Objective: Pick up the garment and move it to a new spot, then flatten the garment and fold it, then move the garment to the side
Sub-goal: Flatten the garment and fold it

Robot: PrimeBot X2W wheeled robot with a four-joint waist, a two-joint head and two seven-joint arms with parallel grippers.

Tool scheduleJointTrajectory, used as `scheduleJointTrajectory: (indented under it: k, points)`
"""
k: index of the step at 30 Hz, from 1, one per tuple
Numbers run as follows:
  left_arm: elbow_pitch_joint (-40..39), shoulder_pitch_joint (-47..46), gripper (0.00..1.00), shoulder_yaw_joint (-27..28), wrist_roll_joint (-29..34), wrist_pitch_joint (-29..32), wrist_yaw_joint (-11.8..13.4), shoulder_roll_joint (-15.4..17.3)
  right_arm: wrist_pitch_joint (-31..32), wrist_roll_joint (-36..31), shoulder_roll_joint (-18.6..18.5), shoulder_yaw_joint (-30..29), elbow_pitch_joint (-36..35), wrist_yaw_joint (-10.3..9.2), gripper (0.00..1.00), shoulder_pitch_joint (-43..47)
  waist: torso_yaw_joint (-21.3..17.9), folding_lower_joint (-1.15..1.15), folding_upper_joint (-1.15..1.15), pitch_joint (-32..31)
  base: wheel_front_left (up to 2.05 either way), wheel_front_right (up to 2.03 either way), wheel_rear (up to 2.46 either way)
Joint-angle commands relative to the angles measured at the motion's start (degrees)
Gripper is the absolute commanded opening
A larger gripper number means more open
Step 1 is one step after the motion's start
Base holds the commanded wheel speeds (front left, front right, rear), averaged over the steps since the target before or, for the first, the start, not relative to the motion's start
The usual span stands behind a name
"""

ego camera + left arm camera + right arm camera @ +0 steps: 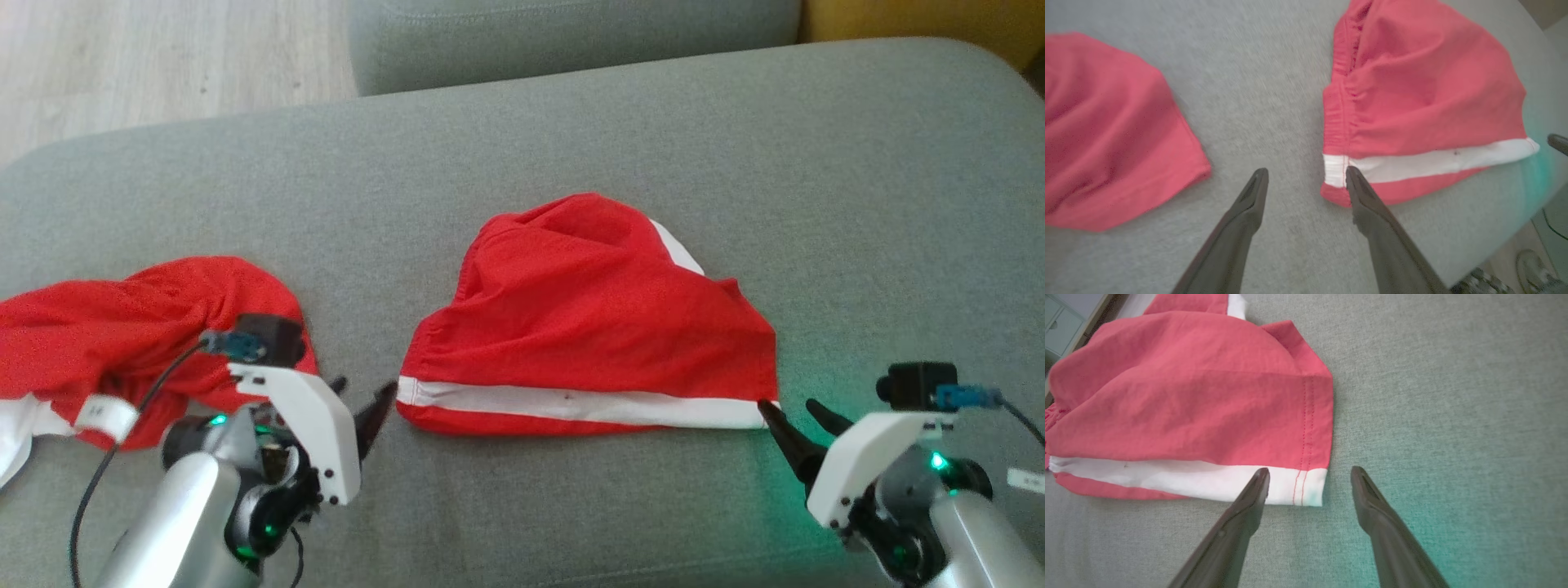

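Note:
A red garment (596, 327) with a white stripe lies folded on the grey cushion (571, 131), also seen in the left wrist view as the garment (1425, 94) and in the right wrist view as the garment (1188, 404). My left gripper (359, 392) stands open at its near left corner, one fingertip (1351, 173) over the white stripe's end. My right gripper (792, 412) is open at the near right corner, one fingertip (1259, 477) above the white hem. Neither holds cloth.
A second red garment (122, 335) with white trim lies bunched at the left, partly behind my left arm; the left wrist view shows this second garment (1106, 134). Another grey cushion (571, 33) and wooden floor (163, 57) lie beyond the far edge.

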Motion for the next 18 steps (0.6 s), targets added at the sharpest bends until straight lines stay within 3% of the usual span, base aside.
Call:
scheduleJointTrajectory:
  k: [1, 4, 8, 18]
  points:
    - [-1.22, -3.48, 1.0, 2.05, -1.53, 1.57, -1.02, 1.34, 0.36, 0.23, -0.32, 0.42, -1.4, -0.04, 1.0, -2.62, -0.21, 0.0, 0.0, 0.51, 0.0, 0.0, 0.0]
    - [1.06, -6.13, 1.0, 0.6, -4.01, 6.82, -4.01, 1.66, 2.04, 1.02, 0.33, 0.95, -0.43, -0.04, 1.0, -3.74, -0.37, 0.0, 0.0, 1.33, 0.0, 0.0, 0.0]
    - [4.7, -10.12, 1.0, -1.21, -5.66, 10.74, -6.07, 1.36, 3.7, 1.63, 0.42, 1.92, 1.17, -0.04, 1.0, -4.69, -0.39, 0.0, 0.0, 2.2, 0.0, 0.0, 0.0]
    - [11.97, -16.76, 1.0, -4.66, -9.18, 14.33, -8.06, 1.19, 2.64, 3.43, 0.76, 4.93, 3.19, -0.04, 1.0, -6.73, -1.4, 0.0, 0.0, 3.71, 0.0, 0.0, 0.0]
